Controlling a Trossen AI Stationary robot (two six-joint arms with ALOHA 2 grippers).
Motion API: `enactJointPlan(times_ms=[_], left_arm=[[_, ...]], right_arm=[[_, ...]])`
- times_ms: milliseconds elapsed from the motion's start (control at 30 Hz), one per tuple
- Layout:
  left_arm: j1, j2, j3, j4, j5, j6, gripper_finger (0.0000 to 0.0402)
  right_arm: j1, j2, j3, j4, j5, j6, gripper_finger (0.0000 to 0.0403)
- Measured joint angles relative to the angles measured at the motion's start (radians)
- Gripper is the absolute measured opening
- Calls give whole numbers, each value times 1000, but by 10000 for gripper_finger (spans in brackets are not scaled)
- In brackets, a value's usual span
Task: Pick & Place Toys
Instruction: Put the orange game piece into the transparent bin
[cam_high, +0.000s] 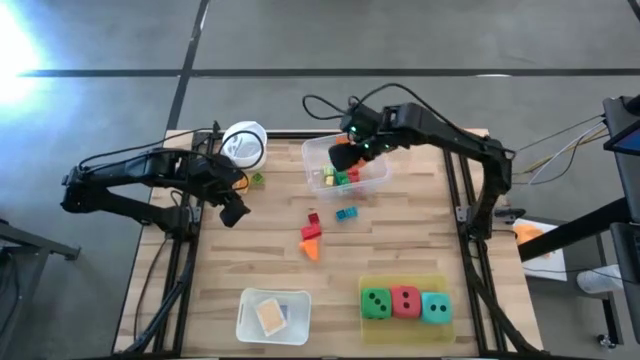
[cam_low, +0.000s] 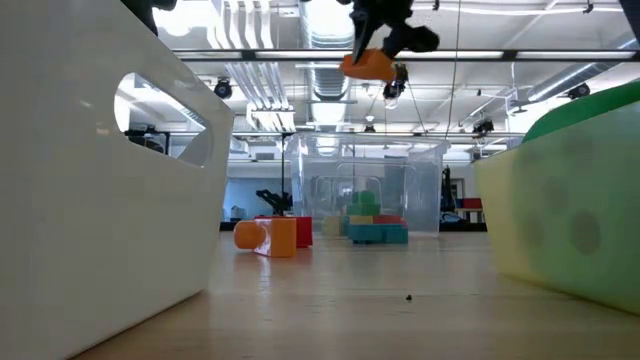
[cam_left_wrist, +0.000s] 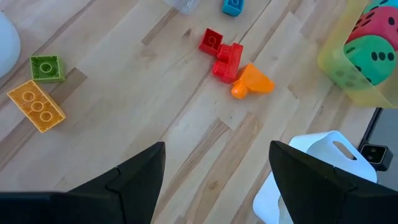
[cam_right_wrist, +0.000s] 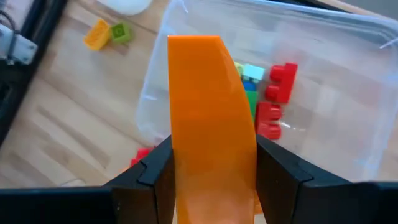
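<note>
My right gripper (cam_high: 347, 152) hangs over the clear plastic tub (cam_high: 372, 183) at the far middle of the table, shut on an orange block (cam_right_wrist: 210, 112). The tub holds red, green and teal blocks (cam_right_wrist: 268, 102). Loose toys lie on the wood: red blocks (cam_left_wrist: 222, 53), an orange piece (cam_left_wrist: 252, 83), a blue block (cam_high: 346, 214), and a green block (cam_left_wrist: 46, 67) beside a yellow one (cam_left_wrist: 36, 106). My left gripper (cam_left_wrist: 217, 155) waits open above the table's left side, with nothing between its fingers. My right gripper pinches the orange block's two long sides (cam_right_wrist: 180, 149) between its two fingers. The fingers slant down from above. The block is lifted clear, high above the tub in the low view, where the orange block (cam_low: 368, 65) hangs below the fingers.
A white cup (cam_high: 243, 145) lies at the far left. A yellow tray (cam_high: 405, 325) with green, red and teal dice stands at the near right. A white container (cam_high: 272, 315) with a tan tile sits at the near middle.
</note>
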Motion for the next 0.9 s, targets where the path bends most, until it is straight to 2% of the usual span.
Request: enactJointPlan(times_ms=[433, 900], left_arm=[[0, 0, 0, 0, -4, 0, 291], [0, 0, 0, -1, -7, 0, 291]], right_arm=[[-155, 132, 8, -25, -67, -39, 157], [-160, 292, 8, -21, -57, -79, 157]])
